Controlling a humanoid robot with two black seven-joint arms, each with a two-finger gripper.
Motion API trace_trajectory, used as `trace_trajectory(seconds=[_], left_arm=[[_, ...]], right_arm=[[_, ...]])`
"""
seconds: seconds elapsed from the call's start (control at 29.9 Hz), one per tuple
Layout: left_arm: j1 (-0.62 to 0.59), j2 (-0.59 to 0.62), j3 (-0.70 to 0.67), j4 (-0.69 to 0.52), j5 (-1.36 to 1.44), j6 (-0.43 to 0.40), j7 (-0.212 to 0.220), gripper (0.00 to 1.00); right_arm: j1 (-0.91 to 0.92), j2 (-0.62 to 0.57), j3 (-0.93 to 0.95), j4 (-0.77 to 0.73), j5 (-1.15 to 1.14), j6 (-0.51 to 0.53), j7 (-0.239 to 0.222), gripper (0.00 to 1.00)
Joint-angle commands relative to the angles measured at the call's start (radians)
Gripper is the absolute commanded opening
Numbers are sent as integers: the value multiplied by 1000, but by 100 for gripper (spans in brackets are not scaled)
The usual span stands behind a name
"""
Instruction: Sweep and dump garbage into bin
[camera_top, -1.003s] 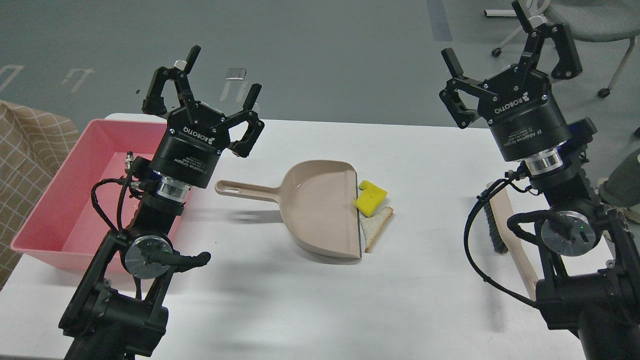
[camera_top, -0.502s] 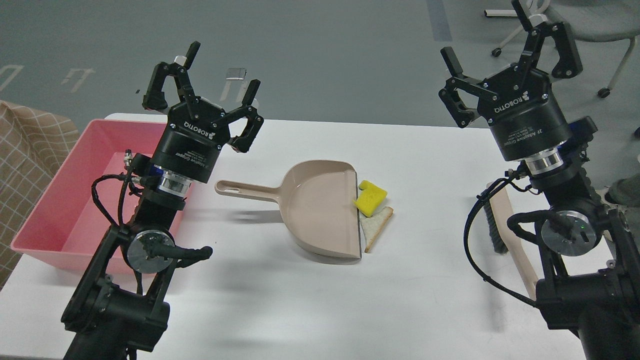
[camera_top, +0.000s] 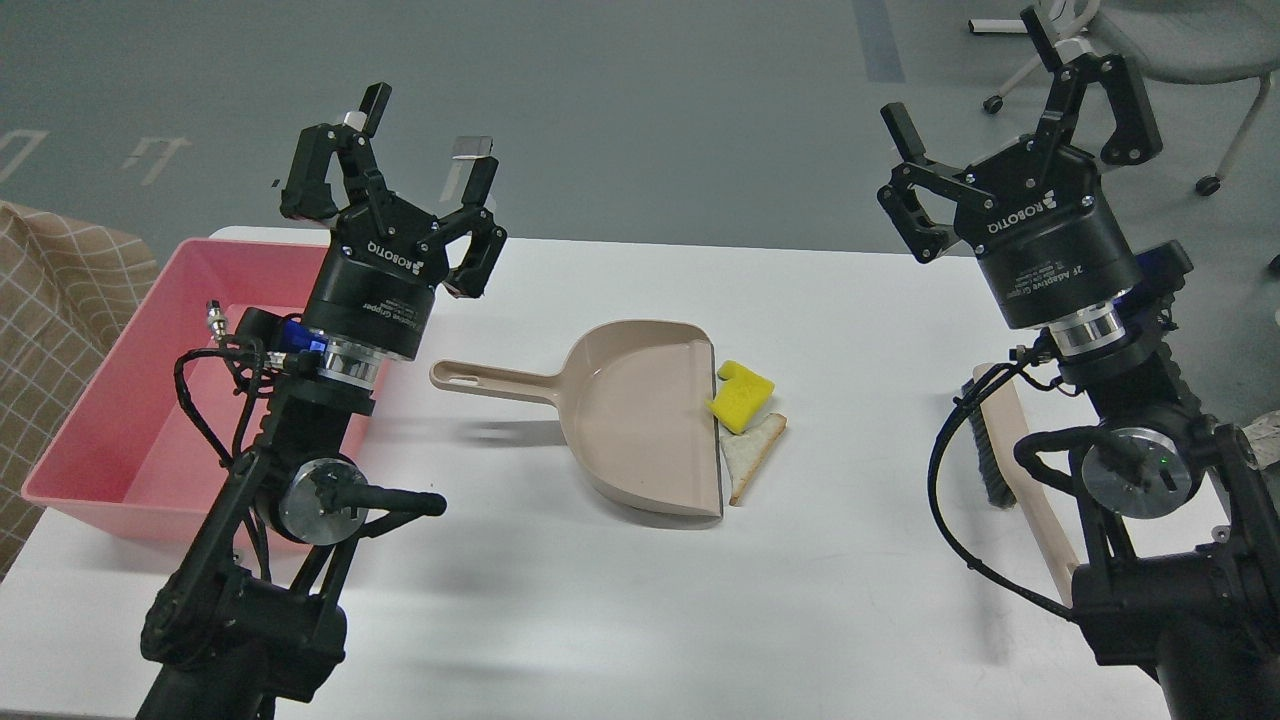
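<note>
While both arms are up in the head view, the left end effector (camera_top: 425, 135) has its two fingers spread apart and holds nothing. It hangs above the back edge of the white counter (camera_top: 560, 600), at about 10 o'clock from the middle of the view. The right end effector (camera_top: 968, 72) is spread wide too and holds nothing. It is up at about 2 o'clock.

The pink bin (camera_top: 130, 400) sits on the counter at about 9 o'clock, partly behind the left arm. The part of its floor I can see is bare.

A beige dustpan (camera_top: 630, 420) lies flat in the middle of the counter. Its handle points to 9 o'clock and its open lip faces 3 o'clock.

The garbage is right at that lip. The yellow sponge chunk (camera_top: 742, 396) touches the lip and lies partly over the bread slice (camera_top: 752, 452). The bread is just at 6 o'clock from the sponge, flat on the counter, beside the lip.

A brush (camera_top: 1010, 460) with dark bristles and a pale handle lies at about 4 o'clock, partly hidden by the right arm.
</note>
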Motion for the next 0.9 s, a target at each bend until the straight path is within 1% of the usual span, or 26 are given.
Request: trace_trajectory(seconds=[0.0,0.13,0.37,0.4,0.43,0.47,0.5,0.57,0.6,0.64,0.67,0.7,0.77,0.8,0.84,0.87], left_arm=[[-4,1,17,-4,21,33,-9,98],[-2,1,63,-7,21,33,-12,98],[-2,0,76,-12,37,39,-19,98],[0,0,81,-15,74,53,-23,98],[4,1,83,-27,137,86,-38,98],[7,1,84,-34,174,109,-45,98],[10,3,96,-48,247,158,-49,98],[10,12,127,-62,292,209,-43,98],[21,27,161,-96,333,275,-39,98],[33,37,173,-117,344,309,-37,98],[71,66,202,-151,355,362,-36,98],[107,102,231,-171,357,378,-35,98],[131,132,248,-180,357,383,-40,98],[157,153,254,-185,367,389,-51,98],[176,156,257,-186,373,395,-54,98],[220,156,257,-186,407,407,-55,98]], right_arm=[[-5,0,0,1,0,0,0,100],[-14,0,0,4,0,0,0,100],[-37,0,-1,29,1,0,0,100],[-47,0,-1,39,1,0,0,100],[-52,0,-1,42,1,0,-1,100],[-52,0,-1,44,1,0,-1,100],[-54,0,-1,42,0,0,0,100],[-55,0,-1,42,0,0,0,100],[-61,0,0,47,1,0,0,100],[-66,0,2,49,0,0,0,100],[-81,0,6,58,0,0,0,100],[-95,0,11,65,0,0,0,100],[-104,0,13,67,0,0,0,100],[-113,0,13,67,0,0,0,100],[-117,0,13,67,0,0,-1,100],[-120,0,13,65,1,0,-1,100]])
